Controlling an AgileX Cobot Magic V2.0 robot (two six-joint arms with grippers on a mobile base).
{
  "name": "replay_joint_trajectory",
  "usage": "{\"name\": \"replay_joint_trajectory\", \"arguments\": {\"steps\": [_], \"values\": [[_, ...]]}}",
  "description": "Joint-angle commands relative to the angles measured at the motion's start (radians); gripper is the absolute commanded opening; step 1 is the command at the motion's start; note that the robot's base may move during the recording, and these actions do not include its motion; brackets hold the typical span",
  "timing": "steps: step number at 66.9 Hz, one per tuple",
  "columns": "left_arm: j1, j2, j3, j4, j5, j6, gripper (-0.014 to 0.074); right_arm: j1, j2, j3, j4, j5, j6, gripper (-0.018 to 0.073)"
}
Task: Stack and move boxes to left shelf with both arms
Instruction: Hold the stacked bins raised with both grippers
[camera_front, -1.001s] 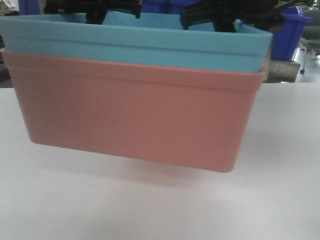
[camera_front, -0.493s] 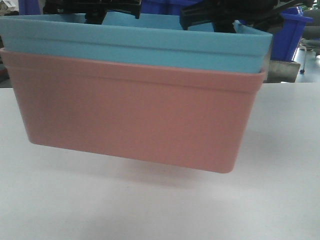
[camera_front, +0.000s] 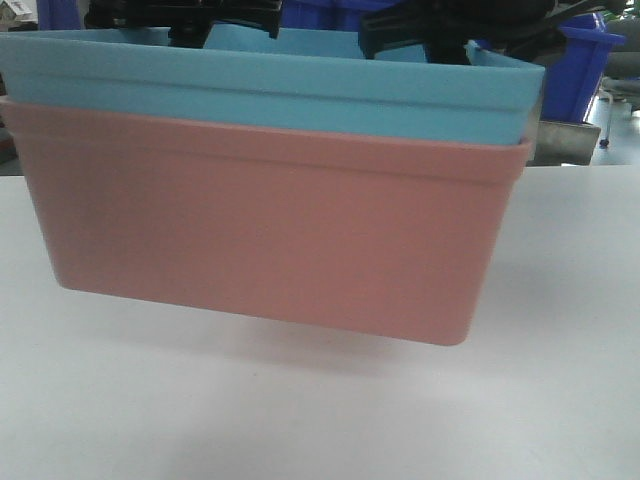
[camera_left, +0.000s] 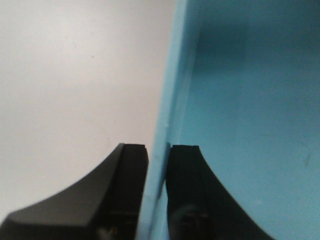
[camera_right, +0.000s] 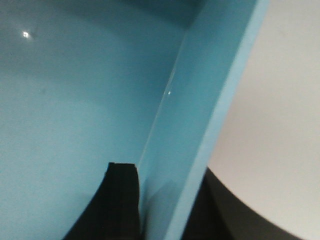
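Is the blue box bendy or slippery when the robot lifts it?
Probably stiff: the blue box looks straight where the left hand pinches it. Likely slippery: smooth plastic glints beside the right hand. Nested in the pink box, it seems unlikely to tip.

The left gripper (camera_left: 159, 148) has two matte black fingers (camera_left: 127, 172), flat at the tips, each flaring outward in a smooth curve toward its base. The right gripper (camera_right: 165, 172) has the same black curved fingers (camera_right: 122, 200). Seen from the front, both are black angular brackets (camera_front: 225, 15).
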Motion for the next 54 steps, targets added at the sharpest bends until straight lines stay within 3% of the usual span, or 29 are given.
{"name": "replay_joint_trajectory", "arguments": {"steps": [1, 54], "values": [[-0.043, -0.051, -0.047, -0.103, -0.151, -0.026, -0.0004, 0.030, -0.046, -0.048, 0.065, -0.223, 0.032, 0.0055], [-0.043, -0.038, -0.047, -0.103, -0.149, -0.026, -0.0004, 0.030, -0.041, -0.048, 0.059, -0.204, 0.032, 0.0055]]}}
